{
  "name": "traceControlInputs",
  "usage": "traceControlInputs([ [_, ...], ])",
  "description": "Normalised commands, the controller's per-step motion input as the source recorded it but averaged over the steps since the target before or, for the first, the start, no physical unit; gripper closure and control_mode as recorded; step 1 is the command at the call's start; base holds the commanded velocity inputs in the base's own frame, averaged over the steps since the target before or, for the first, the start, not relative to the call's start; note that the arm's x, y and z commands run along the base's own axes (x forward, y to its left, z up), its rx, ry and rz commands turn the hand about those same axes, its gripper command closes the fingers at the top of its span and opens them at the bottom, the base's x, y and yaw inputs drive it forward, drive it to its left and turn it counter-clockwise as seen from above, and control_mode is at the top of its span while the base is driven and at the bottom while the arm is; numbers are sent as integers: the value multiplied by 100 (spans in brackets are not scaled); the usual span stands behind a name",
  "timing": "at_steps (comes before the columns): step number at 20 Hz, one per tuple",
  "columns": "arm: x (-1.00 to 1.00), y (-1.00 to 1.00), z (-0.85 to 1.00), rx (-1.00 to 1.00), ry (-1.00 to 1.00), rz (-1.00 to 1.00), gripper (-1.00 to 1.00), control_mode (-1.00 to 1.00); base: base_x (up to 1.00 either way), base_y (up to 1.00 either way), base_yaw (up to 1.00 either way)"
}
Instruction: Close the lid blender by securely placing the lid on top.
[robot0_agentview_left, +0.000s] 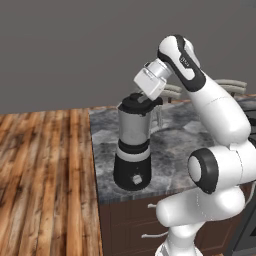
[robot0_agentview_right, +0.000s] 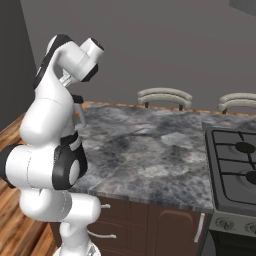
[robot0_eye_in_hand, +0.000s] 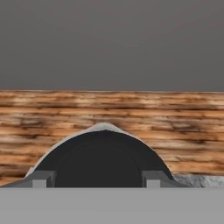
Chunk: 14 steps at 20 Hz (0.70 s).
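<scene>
The blender (robot0_agentview_left: 133, 145) stands upright near the left front corner of the stone counter (robot0_agentview_left: 175, 140), its grey jar on a black base. The black lid (robot0_agentview_left: 132, 104) sits on the jar's mouth. My gripper (robot0_agentview_left: 145, 100) reaches down onto the lid from the right, the white hand tilted above it. In the hand view the lid (robot0_eye_in_hand: 100, 162) is a dark dome, and the gripper (robot0_eye_in_hand: 95, 180) is shut on it, one fingertip (robot0_eye_in_hand: 41, 179) against each side of its raised centre. A sliver of pale jar rim shows behind the lid. In the right base view my arm covers most of the blender.
Wooden floor (robot0_agentview_left: 45, 175) lies left of the counter, close beside the blender. A gas stove (robot0_agentview_right: 235, 165) joins the counter's right end. Two chair backs (robot0_agentview_right: 165, 95) rise behind the counter. Dark cabinet drawers (robot0_agentview_right: 125, 220) run below its front edge.
</scene>
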Motion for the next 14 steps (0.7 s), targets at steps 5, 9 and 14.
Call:
traceControlInputs([
  [5,0,24,-1,0,0,0,100,-100,0,0,0],
  [9,0,31,0,1,0,0,100,-100,0,0,0],
  [14,0,12,-4,1,0,0,100,-100,0,0,0],
])
